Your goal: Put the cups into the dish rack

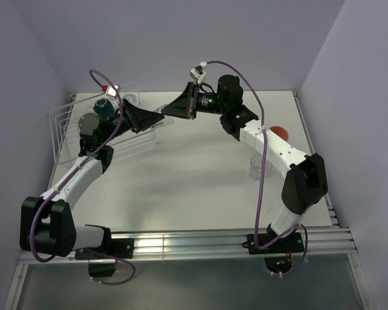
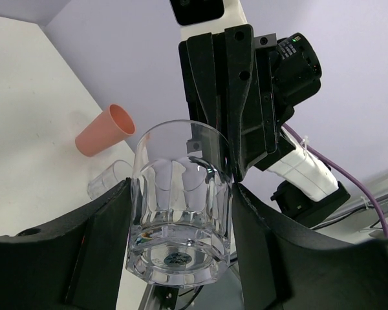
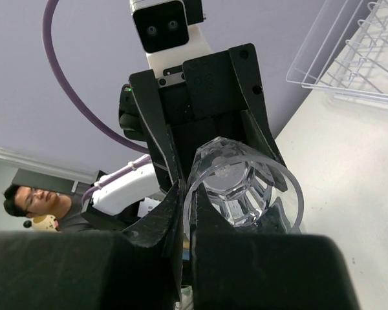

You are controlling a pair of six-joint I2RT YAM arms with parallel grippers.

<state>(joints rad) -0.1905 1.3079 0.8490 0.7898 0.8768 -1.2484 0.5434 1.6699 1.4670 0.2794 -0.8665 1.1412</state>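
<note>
My left gripper (image 2: 180, 258) clamps a clear tumbler (image 2: 180, 206) by its base | my right gripper (image 3: 187, 213) pinches that tumbler's rim, fingers nearly shut | handover at 12 o'clock beside the dish rack (image 1: 64, 129), green mug (image 1: 105, 108) inside | salmon-pink cup (image 1: 279, 132) and another tumbler (image 1: 259, 166) at 3 o'clock

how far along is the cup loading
Done: a dark green mug appears to sit in the dish rack. In hand: one clear tumbler, gripped by both the left claw and the right claw. Left: the salmon-pink cup and a second tumbler are on the table.
</note>
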